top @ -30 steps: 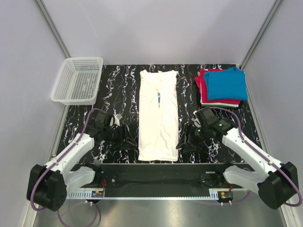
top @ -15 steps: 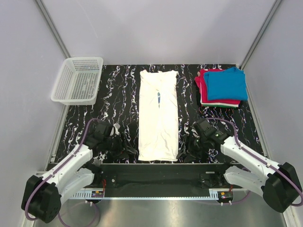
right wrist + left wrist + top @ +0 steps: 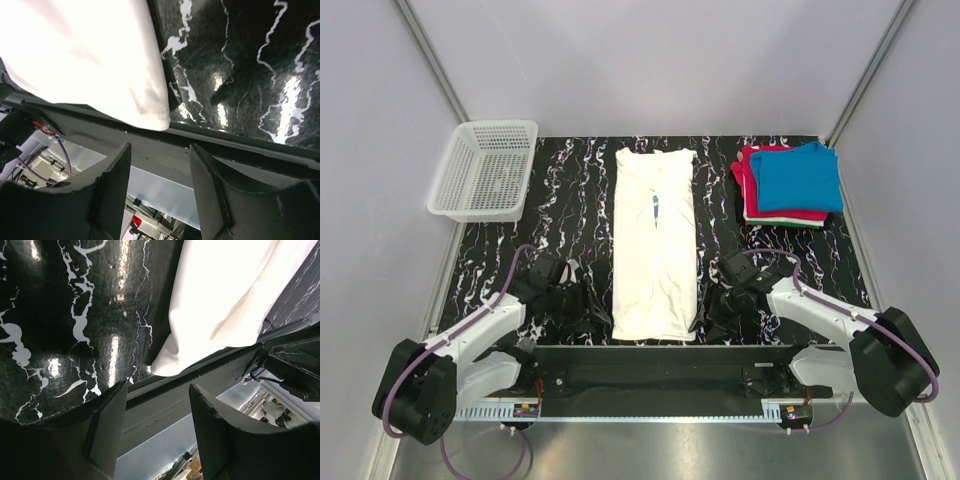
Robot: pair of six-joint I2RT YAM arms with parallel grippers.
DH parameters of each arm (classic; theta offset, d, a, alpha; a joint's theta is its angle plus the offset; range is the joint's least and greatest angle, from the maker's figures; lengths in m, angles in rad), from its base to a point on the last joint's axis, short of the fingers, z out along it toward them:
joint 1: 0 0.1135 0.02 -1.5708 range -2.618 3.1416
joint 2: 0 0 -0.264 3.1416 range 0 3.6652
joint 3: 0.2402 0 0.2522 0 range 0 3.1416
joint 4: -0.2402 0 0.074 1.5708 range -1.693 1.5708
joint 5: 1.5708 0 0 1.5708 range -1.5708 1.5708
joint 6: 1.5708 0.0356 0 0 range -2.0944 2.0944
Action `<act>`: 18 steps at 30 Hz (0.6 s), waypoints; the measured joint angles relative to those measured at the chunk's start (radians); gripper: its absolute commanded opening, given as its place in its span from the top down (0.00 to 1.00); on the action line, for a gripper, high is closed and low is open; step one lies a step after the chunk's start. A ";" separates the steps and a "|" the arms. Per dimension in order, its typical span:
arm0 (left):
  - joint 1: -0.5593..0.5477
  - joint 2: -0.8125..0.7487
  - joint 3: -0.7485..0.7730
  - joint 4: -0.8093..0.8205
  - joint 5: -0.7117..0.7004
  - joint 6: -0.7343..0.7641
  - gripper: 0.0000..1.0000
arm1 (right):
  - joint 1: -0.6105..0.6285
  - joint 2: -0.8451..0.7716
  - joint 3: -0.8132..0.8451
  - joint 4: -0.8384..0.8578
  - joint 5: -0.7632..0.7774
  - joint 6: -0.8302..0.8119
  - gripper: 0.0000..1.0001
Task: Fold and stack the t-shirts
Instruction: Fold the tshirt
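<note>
White t-shirt point(image 3: 655, 245), folded into a long strip, lies along the middle of the black marbled bench point(image 3: 560, 200), its lower hem near the bench's bottom edge. Left fingers point(image 3: 105, 430) stand apart and empty beside the strip's lower-left corner, which shows just above their gap in the left wrist view. Right fingers point(image 3: 112, 190), likewise parted and empty, sit beside the lower-right corner. Neither pair touches the cloth. Upper right: folded blue t-shirt point(image 3: 798, 178) atop a red t-shirt point(image 3: 748, 180). Upper left: white mesh basket point(image 3: 485, 170).
</note>
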 measured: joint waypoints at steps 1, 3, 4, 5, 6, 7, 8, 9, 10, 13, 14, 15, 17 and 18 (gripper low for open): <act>0.000 0.007 0.000 0.006 0.000 0.001 0.43 | 0.000 0.011 0.000 0.006 0.008 0.002 0.42; 0.000 0.025 0.000 0.019 0.003 0.005 0.43 | 0.000 0.023 0.000 0.013 0.018 0.004 0.42; 0.000 0.032 0.000 0.025 0.005 0.007 0.43 | 0.000 0.025 0.000 0.014 0.029 0.005 0.42; -0.001 0.041 0.000 0.033 0.006 0.008 0.43 | 0.000 0.027 0.000 0.015 0.035 0.005 0.42; -0.001 0.049 0.000 0.039 0.008 0.010 0.43 | 0.000 0.031 0.001 0.018 0.040 0.005 0.42; -0.001 0.058 0.000 0.045 0.010 0.011 0.43 | 0.000 0.039 0.001 0.021 0.041 0.005 0.42; -0.001 0.067 0.000 0.050 0.011 0.011 0.43 | 0.000 0.047 0.002 0.024 0.044 0.005 0.42; -0.002 0.075 0.000 0.055 0.012 0.012 0.43 | 0.000 0.060 0.003 0.029 0.045 0.005 0.42; -0.003 0.088 0.000 0.063 0.014 0.014 0.43 | 0.001 0.074 0.003 0.037 0.048 0.005 0.42; -0.011 0.116 0.000 0.078 0.015 0.015 0.43 | 0.001 0.106 0.003 0.060 0.055 0.005 0.42; -0.013 0.122 0.000 0.084 0.016 0.015 0.43 | 0.001 0.116 0.003 0.070 0.055 0.005 0.42; -0.014 0.127 0.000 0.090 0.016 0.015 0.43 | 0.001 0.126 0.003 0.081 0.054 0.005 0.42; -0.017 0.134 0.000 0.100 0.017 0.015 0.43 | 0.001 0.147 0.003 0.108 0.050 0.005 0.42; -0.018 0.137 0.000 0.108 0.018 0.014 0.43 | 0.001 0.151 0.003 0.117 0.045 0.005 0.42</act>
